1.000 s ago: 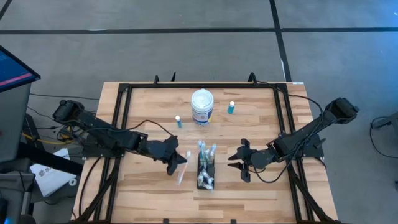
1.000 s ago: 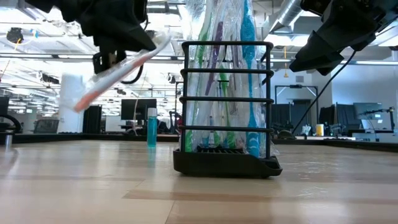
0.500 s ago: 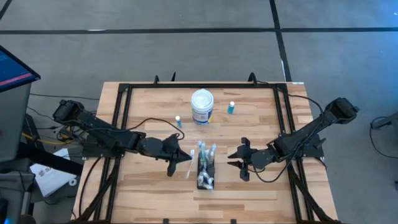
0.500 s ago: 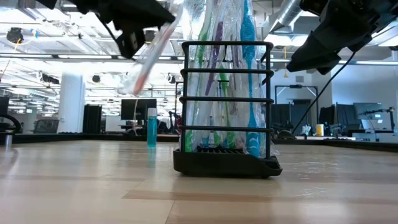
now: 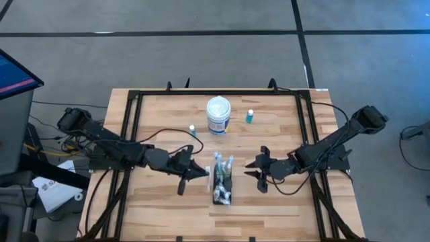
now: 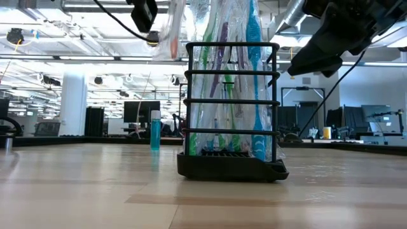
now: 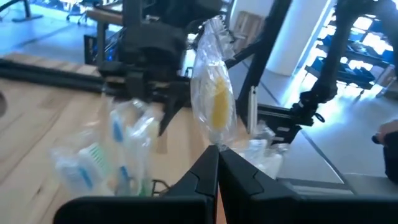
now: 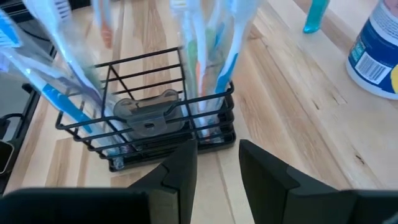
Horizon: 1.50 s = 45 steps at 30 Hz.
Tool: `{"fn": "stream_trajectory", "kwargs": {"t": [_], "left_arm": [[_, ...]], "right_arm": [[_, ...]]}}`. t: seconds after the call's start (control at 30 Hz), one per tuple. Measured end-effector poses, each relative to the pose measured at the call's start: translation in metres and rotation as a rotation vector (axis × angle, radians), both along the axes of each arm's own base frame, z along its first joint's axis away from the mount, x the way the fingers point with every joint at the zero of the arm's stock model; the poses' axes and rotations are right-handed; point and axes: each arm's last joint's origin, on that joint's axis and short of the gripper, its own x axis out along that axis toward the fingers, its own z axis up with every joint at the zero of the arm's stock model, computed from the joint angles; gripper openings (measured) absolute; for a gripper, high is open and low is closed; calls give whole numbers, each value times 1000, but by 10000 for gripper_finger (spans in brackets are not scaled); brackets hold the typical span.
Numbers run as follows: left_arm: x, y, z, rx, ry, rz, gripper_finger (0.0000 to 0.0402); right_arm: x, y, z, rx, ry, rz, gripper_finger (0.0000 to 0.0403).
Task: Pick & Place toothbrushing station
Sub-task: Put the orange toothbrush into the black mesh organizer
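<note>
The toothbrushing station [image 5: 222, 183] is a black wire holder that stands on its base at mid-table, with several wrapped toothbrushes upright in it; the low view [image 6: 230, 108] and the right wrist view [image 8: 161, 118] show it too. Just left of it, my left gripper [image 5: 191, 168] is shut on one clear-wrapped toothbrush [image 5: 207, 177] [image 6: 170, 32], held level with the holder's top. My right gripper [image 5: 259, 172] [image 8: 214, 165] hovers open to the right of the holder, pointing at it and touching nothing. My left gripper pinches the wrapped toothbrush between its two fingers at one end of the clear wrapper [image 7: 214, 144]. The fingers come about level from the table's left. The toothbrush is lifted clear of the table and stands close to upright beside the holder's top rim.
A white tub with a blue label [image 5: 218, 114] stands at the far middle, with one small blue bottle [image 5: 249, 116] to its right and another [image 5: 192, 130] to its left. A black rail frame [image 5: 132, 107] runs along the table's edges. Bare wood lies near the front edge.
My left gripper has risen, rolled at the wrist and moved right toward the holder. The wrapped toothbrush has swung from a low slant to nearly upright and now sits next to the holder's top. My right gripper has stayed open.
</note>
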Motion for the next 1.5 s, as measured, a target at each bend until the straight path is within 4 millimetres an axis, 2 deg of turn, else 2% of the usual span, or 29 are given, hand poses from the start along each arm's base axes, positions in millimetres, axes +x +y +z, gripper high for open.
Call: {"fn": "stream_trajectory", "kwargs": {"t": [0.3, 0.8, 1.5], "left_arm": [[-4, -17, 10, 112, -139, -75, 0], [8, -29, -4, 207, -215, -137, 0], [22, -35, -23, 270, -267, -159, 0]], "right_arm": [[1, -2, 0, 0, 0, -7, 111], [1, -1, 0, 1, -2, -7, 111], [1, -2, 0, 1, -1, -7, 111]]}}
